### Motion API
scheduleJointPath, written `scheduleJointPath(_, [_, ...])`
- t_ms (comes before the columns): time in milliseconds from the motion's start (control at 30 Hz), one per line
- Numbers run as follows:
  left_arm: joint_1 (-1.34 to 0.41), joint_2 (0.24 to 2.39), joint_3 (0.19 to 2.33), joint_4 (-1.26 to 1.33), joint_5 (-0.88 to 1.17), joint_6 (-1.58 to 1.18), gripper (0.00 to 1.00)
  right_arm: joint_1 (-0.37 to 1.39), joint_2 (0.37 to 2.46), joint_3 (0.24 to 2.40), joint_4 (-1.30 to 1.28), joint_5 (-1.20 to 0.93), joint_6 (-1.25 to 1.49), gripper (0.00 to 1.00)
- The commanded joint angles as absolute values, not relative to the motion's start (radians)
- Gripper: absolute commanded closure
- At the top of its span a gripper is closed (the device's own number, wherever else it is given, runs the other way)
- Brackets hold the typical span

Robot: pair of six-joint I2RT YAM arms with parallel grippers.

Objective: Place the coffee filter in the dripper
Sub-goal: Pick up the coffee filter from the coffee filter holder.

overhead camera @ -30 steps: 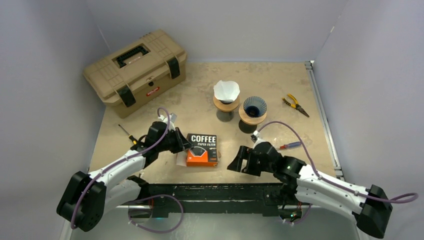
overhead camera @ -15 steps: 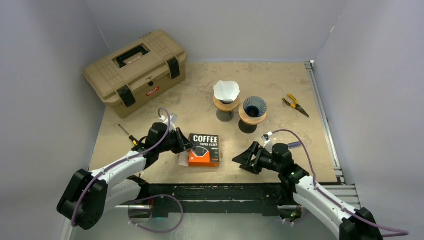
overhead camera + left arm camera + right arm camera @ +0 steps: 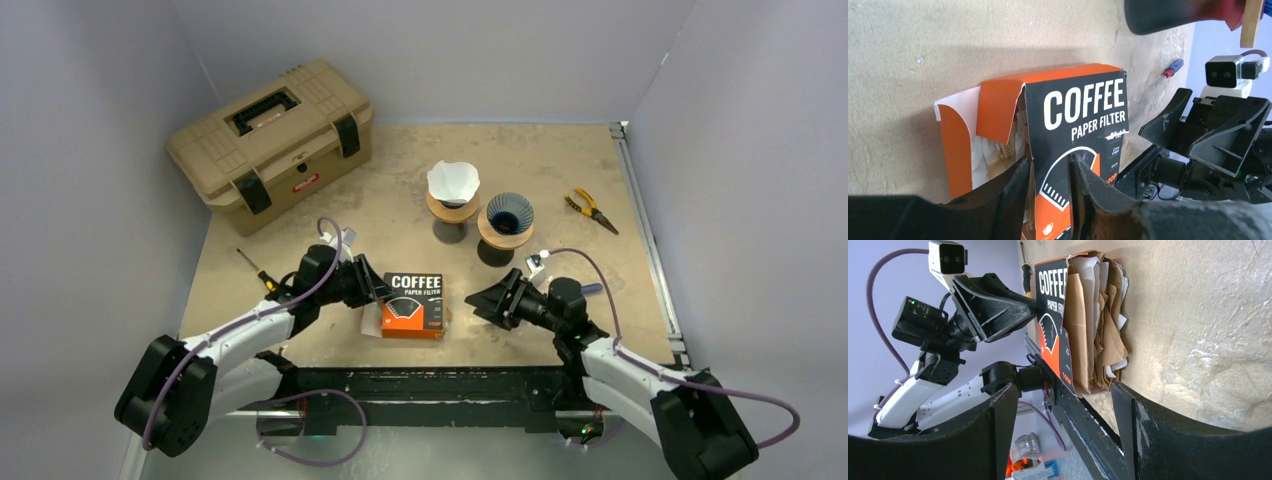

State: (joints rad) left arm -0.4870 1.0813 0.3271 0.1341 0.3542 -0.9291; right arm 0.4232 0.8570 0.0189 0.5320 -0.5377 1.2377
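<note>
Reaching for a filter: that is the step in hand, nothing lifted yet.

- Right gripper (image 3: 474, 298): jaws spread wide, empty. Aimed at the open end of the filter box (image 3: 412, 305), which lies just ahead of its fingertips. From its wrist view the stack of paper filters (image 3: 1098, 325), brown and white and crumpled, shows in the box mouth, framed between the two fingers but not touched.
- Left gripper (image 3: 377, 292): at the box's far end, opposite the right gripper. Jaws only a little apart, straddling the edge of the black printed top panel, one finger (image 3: 1008, 200) at the torn flap side and the other over the panel face. The gap looks wider than the cardboard, so I judge it a loose brace, not a clamp.
- Empty dripper (image 3: 509, 213), blue and ribbed on a wooden ring: well beyond the right gripper, off to its side. Second dripper (image 3: 453, 185) beside it already has a white filter.

Next move, as I judge it: the right gripper goes forward into the box mouth and closes on one filter edge. The sheets are packed and wrinkled, so singling one out needs a shallow pinch at the outermost sheet. The box is light and may slide unless the left gripper firms up first.
</note>
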Motion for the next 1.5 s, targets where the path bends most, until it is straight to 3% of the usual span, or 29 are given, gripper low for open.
scheduleJointPath(0, [-0.492, 1.066, 0.399, 0.015, 0.292, -0.875, 0.67, 0.419, 0.933, -0.037, 0.693, -0.567, 1.235, 0.28])
scheduleJointPath(167, [-0.494, 1.096, 0.374, 0.062, 0.325, -0.893, 0.72, 0.419, 1.029, -0.035, 0.774, -0.586, 1.225, 0.3])
scheduleJointPath(300, [-0.496, 1.128, 0.338, 0.17, 0.373, -0.932, 0.82, 0.419, 1.133, -0.016, 0.827, -0.61, 1.187, 0.37])
scheduleJointPath(733, [-0.557, 1.203, 0.283, 0.36, 0.378, -1.026, 0.99, 0.419, 1.464, -0.022, 1.185, -0.655, 1.189, 0.56])
scheduleJointPath(1233, [-0.585, 1.227, 0.306, 0.371, 0.365, -1.029, 1.0, 0.419, 1.718, -0.039, 1.454, -0.668, 1.233, 0.69])
scheduleJointPath(1467, [-0.593, 1.228, 0.307, 0.368, 0.36, -1.028, 1.0, 0.419, 2.022, -0.077, 1.921, -0.697, 1.344, 0.76])
